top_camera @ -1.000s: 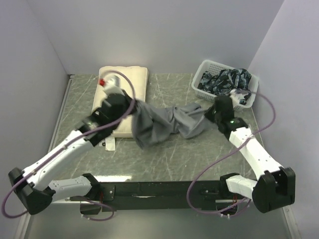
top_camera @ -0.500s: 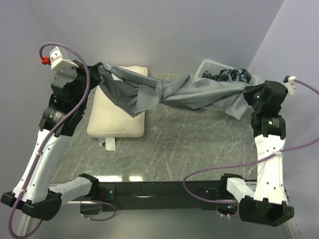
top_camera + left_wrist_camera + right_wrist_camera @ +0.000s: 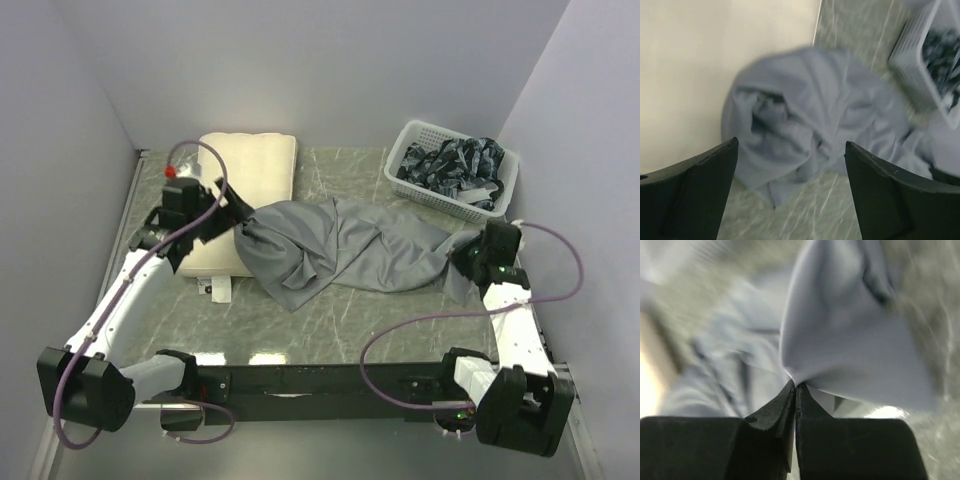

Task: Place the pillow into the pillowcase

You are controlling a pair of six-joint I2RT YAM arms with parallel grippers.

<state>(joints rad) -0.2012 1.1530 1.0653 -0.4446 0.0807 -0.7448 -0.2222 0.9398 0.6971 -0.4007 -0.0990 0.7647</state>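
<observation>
Left wrist view shows the left claw (image 3: 791, 145) spread wide above the pillowcase (image 3: 805, 100). The right claw (image 3: 795, 386) pinches its fabric.

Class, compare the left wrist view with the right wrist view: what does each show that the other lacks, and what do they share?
Left wrist only: the white basket, the pillow shown clearly, and the left gripper open and empty. Right wrist only: the right gripper pinched shut on a fold of the pillowcase. Both: the grey pillowcase lying on the marbled table.
</observation>
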